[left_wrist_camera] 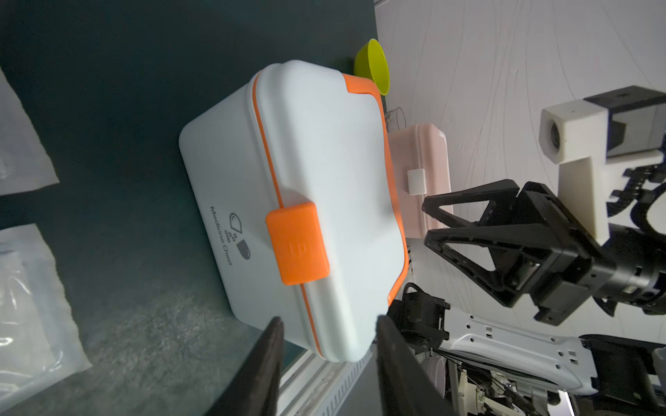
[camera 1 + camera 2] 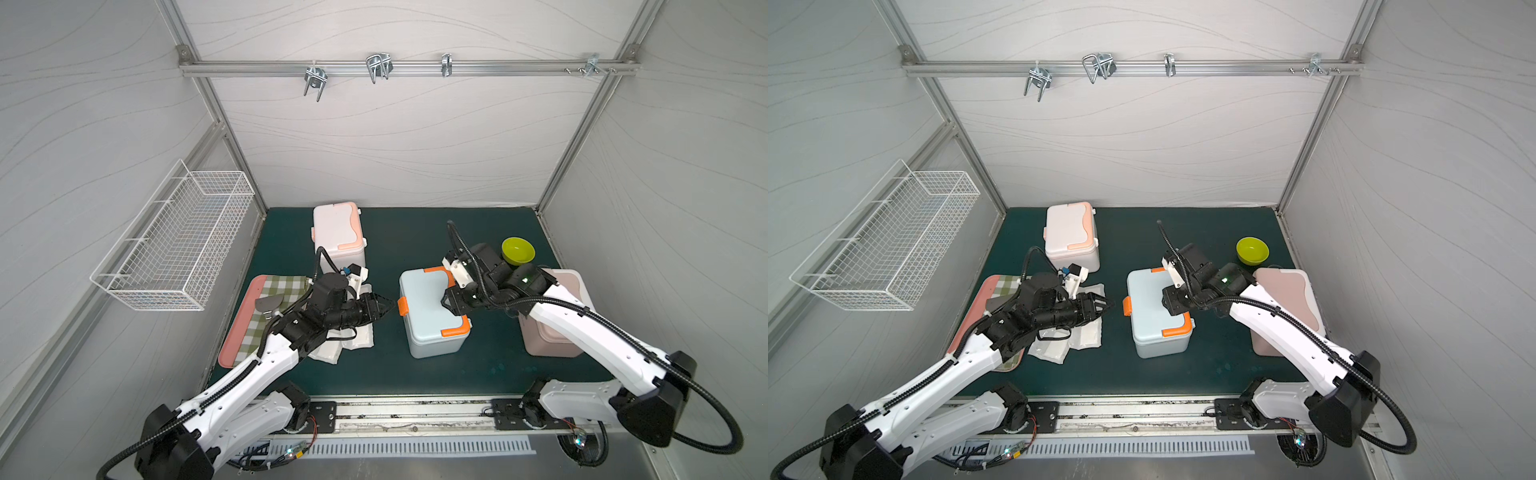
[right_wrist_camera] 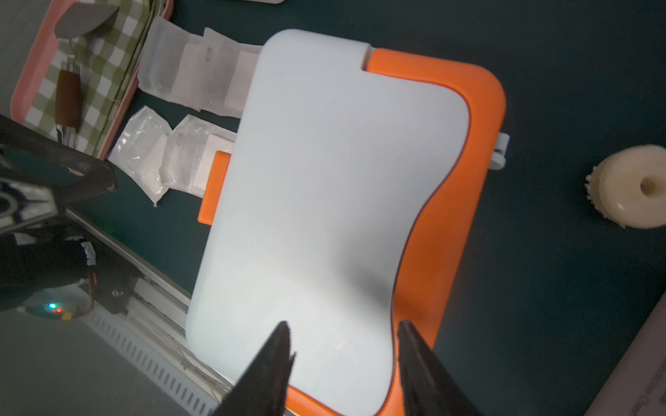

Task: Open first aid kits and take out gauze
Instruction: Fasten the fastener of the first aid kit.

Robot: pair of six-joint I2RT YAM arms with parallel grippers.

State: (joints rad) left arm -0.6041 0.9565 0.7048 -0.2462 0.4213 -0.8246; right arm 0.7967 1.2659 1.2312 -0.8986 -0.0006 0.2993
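The pale blue first aid kit (image 2: 432, 328) with orange trim stands shut mid-table, its orange clasp (image 1: 297, 243) closed. My left gripper (image 2: 384, 309) lies level just left of that clasp, open, with nothing between its fingers (image 1: 328, 322). My right gripper (image 2: 451, 301) hovers over the blue lid (image 3: 324, 180), open and empty (image 3: 344, 324). The white and peach kit (image 2: 338, 232) stands shut at the back left. My right arm partly covers the dusty pink kit (image 2: 544, 343). Several gauze pouches (image 2: 361, 338) lie on the mat under my left arm, also seen in the right wrist view (image 3: 144, 151).
A pink tray (image 2: 239, 328) with a checked cloth lies at the left edge. A yellow-green bowl (image 2: 518, 250) sits behind the pink kit. A small cream toothed wheel (image 3: 630, 187) lies on the mat beside the blue kit. A white wire basket (image 2: 178, 249) hangs on the left wall.
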